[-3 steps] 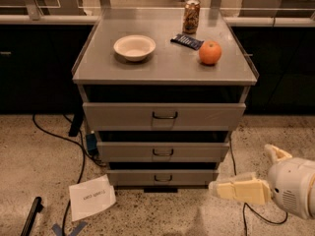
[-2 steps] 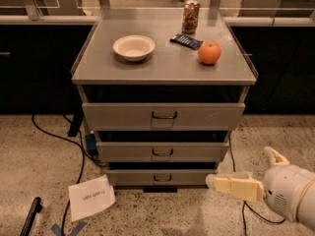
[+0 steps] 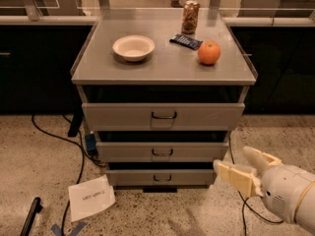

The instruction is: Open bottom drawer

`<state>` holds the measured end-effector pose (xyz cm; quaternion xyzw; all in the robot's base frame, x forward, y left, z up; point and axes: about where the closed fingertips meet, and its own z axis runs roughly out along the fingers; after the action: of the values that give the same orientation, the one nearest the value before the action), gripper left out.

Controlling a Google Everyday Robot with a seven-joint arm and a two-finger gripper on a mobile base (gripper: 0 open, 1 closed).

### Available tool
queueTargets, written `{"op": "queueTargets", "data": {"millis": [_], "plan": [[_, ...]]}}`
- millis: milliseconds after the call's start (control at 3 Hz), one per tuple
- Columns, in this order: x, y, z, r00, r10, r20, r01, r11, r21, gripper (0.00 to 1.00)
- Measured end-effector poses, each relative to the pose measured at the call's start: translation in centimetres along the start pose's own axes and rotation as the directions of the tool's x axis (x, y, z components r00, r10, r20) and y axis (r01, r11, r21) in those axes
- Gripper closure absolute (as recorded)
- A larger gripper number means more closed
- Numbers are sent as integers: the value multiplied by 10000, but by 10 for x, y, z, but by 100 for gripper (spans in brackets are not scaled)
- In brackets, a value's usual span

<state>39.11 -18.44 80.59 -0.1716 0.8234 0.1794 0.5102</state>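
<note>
The bottom drawer [image 3: 160,177] is the lowest and narrowest grey front of the three-drawer metal cabinet, just above the floor. Its small dark wire handle [image 3: 162,178] sits at centre, and the front sits about flush under the middle drawer [image 3: 162,151]. My gripper [image 3: 232,160], with pale cream fingers [image 3: 237,177], is at the lower right. It is level with the bottom drawer's right end, just off the cabinet's right corner, not touching. Its fingers look apart and hold nothing. The handle lies well to its left.
On the cabinet top [image 3: 162,68] are a white bowl [image 3: 133,47], a can [image 3: 190,16], a dark packet [image 3: 186,41] and an orange [image 3: 209,52]. A paper sheet [image 3: 91,197], cables [image 3: 74,141] and a black stick [image 3: 30,215] lie on the floor at left. Dark counters stand behind.
My gripper has moved left, closer to the cabinet's lower right corner. The drawers have not moved.
</note>
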Motion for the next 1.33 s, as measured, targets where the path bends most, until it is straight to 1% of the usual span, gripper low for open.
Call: {"op": "queueTargets", "data": {"millis": [667,1000,1333], "plan": [[0,0,0,10000,-3,-1,3,10000,0,89],[30,2,19,9986,530,-54,-530,9986,-14,100],[85,10,48,9905,1371,68,-1372,9905,87,100]]}}
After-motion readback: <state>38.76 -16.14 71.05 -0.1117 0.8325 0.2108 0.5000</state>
